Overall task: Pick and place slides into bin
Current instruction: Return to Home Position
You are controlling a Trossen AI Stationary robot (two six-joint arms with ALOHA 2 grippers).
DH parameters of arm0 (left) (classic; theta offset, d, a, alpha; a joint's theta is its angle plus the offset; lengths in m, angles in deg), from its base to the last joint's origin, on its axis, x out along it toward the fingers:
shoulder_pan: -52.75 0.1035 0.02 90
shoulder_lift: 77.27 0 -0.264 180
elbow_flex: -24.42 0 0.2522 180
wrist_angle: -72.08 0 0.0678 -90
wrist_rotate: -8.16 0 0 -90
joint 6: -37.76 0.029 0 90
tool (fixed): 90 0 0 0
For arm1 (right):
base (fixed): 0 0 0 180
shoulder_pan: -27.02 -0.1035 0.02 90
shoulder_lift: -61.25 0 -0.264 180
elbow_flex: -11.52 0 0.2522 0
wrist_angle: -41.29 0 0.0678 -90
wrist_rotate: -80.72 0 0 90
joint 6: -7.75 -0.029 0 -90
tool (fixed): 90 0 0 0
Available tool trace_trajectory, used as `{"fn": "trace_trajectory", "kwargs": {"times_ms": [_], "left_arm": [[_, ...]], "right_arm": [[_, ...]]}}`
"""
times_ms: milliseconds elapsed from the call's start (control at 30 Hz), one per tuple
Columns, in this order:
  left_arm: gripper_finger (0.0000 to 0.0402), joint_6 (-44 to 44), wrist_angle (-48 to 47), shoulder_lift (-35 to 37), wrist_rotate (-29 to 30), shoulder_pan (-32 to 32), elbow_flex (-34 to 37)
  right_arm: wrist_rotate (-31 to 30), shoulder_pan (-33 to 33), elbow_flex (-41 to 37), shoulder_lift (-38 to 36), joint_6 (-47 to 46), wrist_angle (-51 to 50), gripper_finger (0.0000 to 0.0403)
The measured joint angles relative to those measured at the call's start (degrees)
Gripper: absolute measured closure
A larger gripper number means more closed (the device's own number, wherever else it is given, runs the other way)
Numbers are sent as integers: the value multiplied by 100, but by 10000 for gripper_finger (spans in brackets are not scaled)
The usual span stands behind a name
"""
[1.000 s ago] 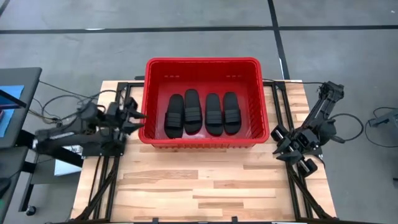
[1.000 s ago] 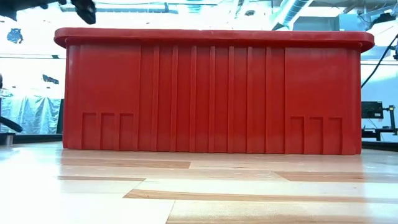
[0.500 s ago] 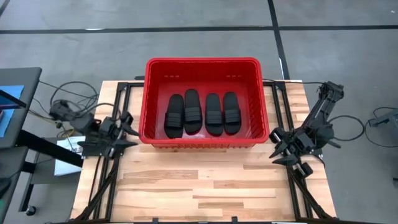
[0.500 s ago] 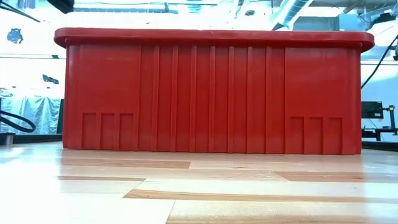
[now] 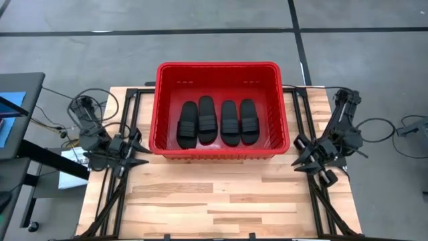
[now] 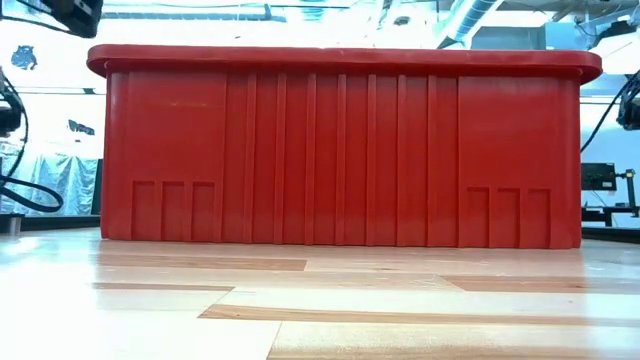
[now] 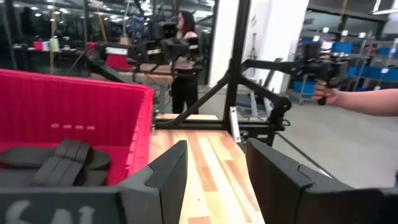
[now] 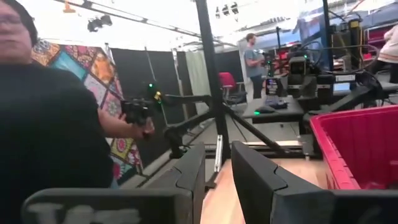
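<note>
My left gripper (image 5: 137, 152), from above, has drawn back off the large red ribbed plastic bin (image 5: 217, 65), the right gripper (image 5: 302, 155) waiting opposite; four black strapped slide sandals (image 5: 217, 122) lie inside. Low down, only the bin's wall (image 6: 340, 150) shows. Both wrist views show fingers (image 7: 168, 174) parted, empty: I judge only homing remains.

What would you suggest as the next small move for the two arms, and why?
Probably just fold both arms back to rest. All four slides lie side by side inside the bin, none is on the table, and the left gripper and right gripper sit open and empty outside its walls.
</note>
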Motion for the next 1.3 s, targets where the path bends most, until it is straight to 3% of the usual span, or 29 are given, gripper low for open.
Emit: {"fn": "trace_trajectory", "kwargs": {"times_ms": [133, 400, 667, 867, 1067, 1300], "left_arm": [[248, 292, 287, 30, 308, -377, 44], [248, 502, 465, 136, 725, -983, 46], [248, 190, 373, 133, 779, -1318, 46], [248, -1086, -385, 136, 541, -1503, 64], [248, -1231, 151, 259, 206, -1706, 474], [248, -1032, 1057, 902, 467, -1937, 1577]], "right_arm": [[4, -136, -207, -155, 128, 128, 333], [75, -247, -2132, -352, 777, 3380, 333], [235, -242, -2173, -306, 893, 3208, 333], [219, -242, -2173, -306, 877, 3139, 333], [221, -242, -2173, -306, 695, 3162, 333], [221, -242, -2168, -306, 618, 3381, 333]]}}
